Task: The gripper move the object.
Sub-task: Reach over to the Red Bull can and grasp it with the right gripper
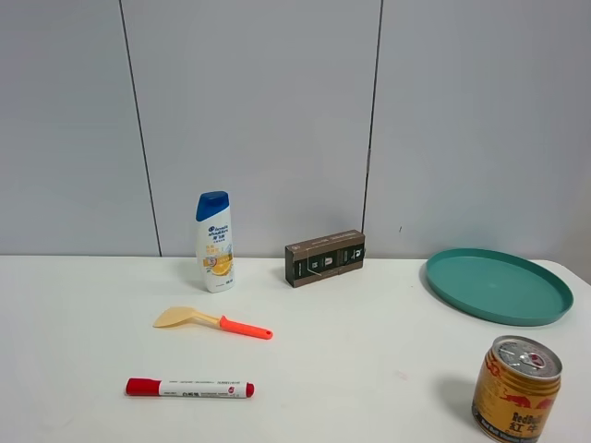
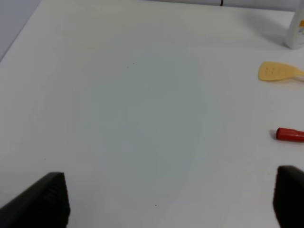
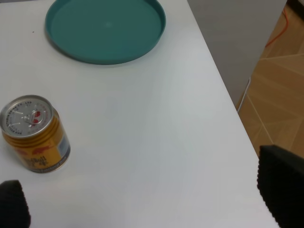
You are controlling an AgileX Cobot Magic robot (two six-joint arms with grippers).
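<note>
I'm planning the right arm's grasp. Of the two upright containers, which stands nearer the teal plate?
The short gold Red Bull can with the silver pull-tab top, front right; the taller blue-capped shampoo bottle stands well left of the teal plate.

Gold can (image 1: 515, 391) — "RedBull" in red lettering; marker (image 1: 189, 389) label — unreadable.

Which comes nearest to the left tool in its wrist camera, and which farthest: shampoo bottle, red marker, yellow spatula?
1. Red marker, just beyond one finger of the left tool.
2. Yellow spatula, farther out, same side.
3. Shampoo bottle, farthest back.
</note>
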